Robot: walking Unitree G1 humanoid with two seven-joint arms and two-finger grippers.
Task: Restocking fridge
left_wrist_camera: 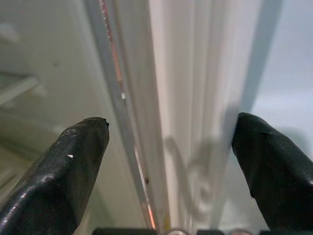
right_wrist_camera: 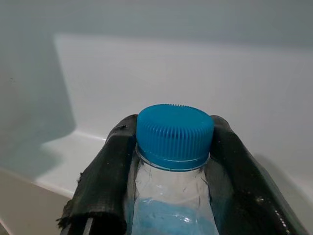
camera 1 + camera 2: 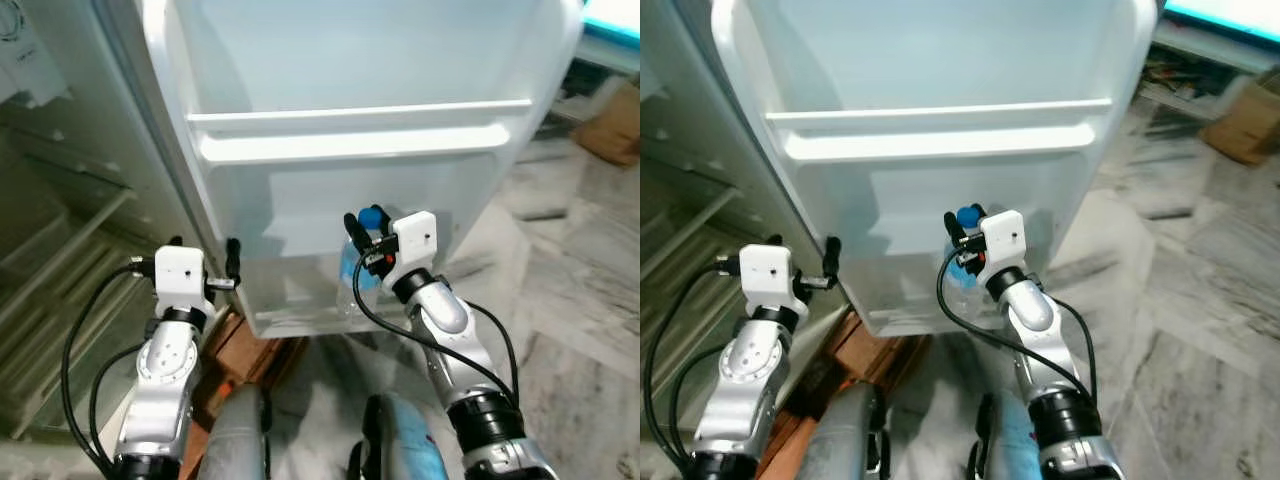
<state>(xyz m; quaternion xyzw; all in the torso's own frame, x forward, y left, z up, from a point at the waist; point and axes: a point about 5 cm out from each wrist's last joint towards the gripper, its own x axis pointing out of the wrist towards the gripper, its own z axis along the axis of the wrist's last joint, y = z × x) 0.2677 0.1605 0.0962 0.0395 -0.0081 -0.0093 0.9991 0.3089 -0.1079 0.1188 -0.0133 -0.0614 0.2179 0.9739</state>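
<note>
A clear plastic water bottle (image 3: 352, 270) with a blue cap (image 2: 174, 134) is held upright in the air in front of the open white fridge door (image 3: 400, 60). My right gripper (image 3: 362, 235) is shut on the bottle's neck just below the cap, a black finger (image 2: 105, 176) on each side. My left gripper (image 3: 205, 262) is open at the door's hinge-side edge, its fingers (image 1: 68, 166) straddling the door edge (image 1: 146, 122) without touching it.
The fridge interior (image 3: 50, 260) with wire shelves lies to the left. A door shelf rail (image 3: 360, 125) crosses above the bottle. A brown wooden object (image 3: 240, 350) sits on the floor below the door. Marble floor (image 3: 580, 300) spreads to the right, with a cardboard box (image 3: 612, 125) further off.
</note>
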